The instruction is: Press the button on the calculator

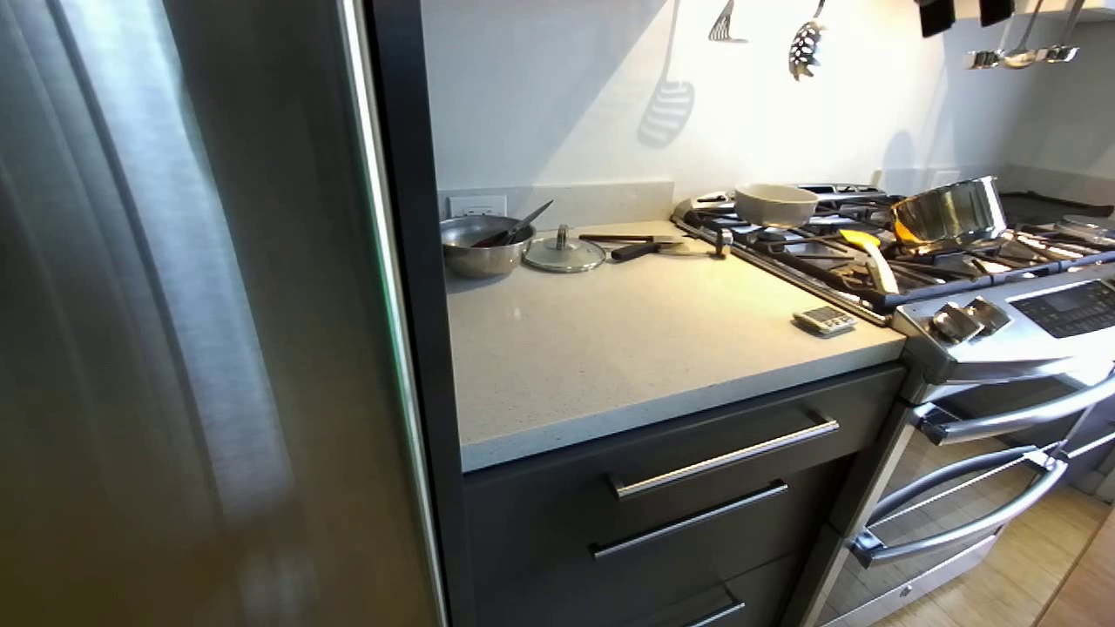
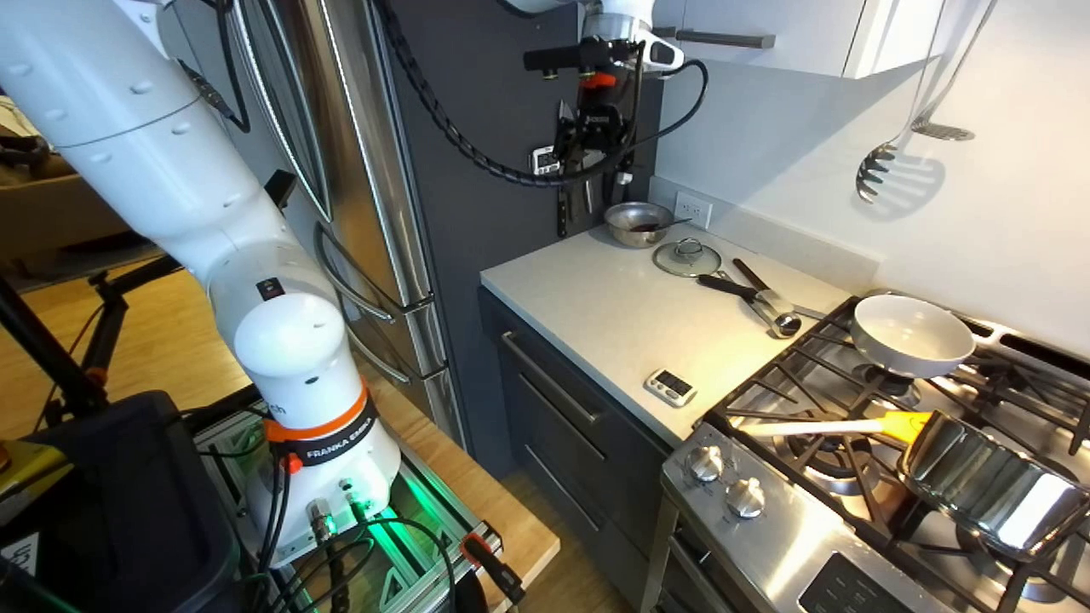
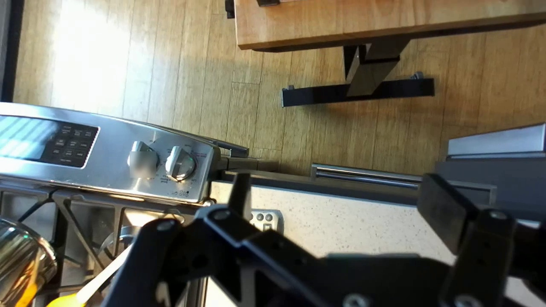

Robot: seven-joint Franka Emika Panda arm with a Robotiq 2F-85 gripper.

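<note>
The calculator is a small flat pale device with a dark display, lying on the counter near the stove in both exterior views. In the wrist view, only one end of the calculator shows, with small round grey buttons. The rest is hidden behind the left finger. My gripper is open and empty, its two black fingers wide apart. In an exterior view the gripper hangs high above the counter, well apart from the calculator. In an exterior view its two black fingertips show at the top edge.
A stove adjoins the counter, with a white bowl and a tilted pot. A metal bowl, a glass lid and utensils lie at the back. A tall dark panel borders the counter.
</note>
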